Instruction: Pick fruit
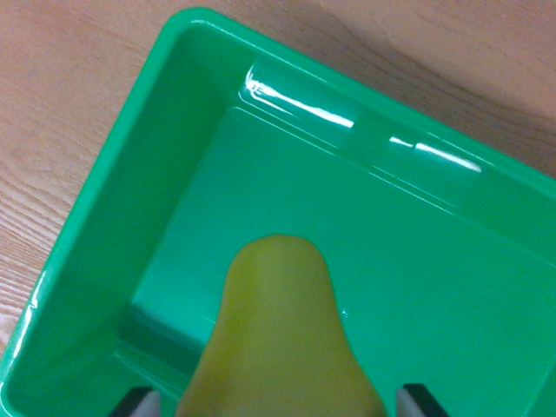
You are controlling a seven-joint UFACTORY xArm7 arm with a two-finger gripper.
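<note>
A yellow pear (282, 339) fills the lower middle of the wrist view, its narrow end pointing up the picture and its broad body running off the bottom edge. On either side of that broad body, at the very bottom of the picture, the tips of the gripper (280, 405) show as pale and dark pieces, one at the wrist view's left and one at the wrist view's right. They stand close against the fruit's flanks, so the gripper is clasped on the pear.

Behind the pear lies a glossy green plastic bin (174, 104), seen from above and turned at an angle, with one rounded corner near the top of the picture. Its flat floor has a raised rectangular step, and bright streaks of light sit along the far wall. The pear hangs over the bin's floor, nearer the wall at the wrist view's left; whether it touches the floor cannot be told.

The bin rests on a light wood-grain bench (61, 113), which shows along the left and top edges.
</note>
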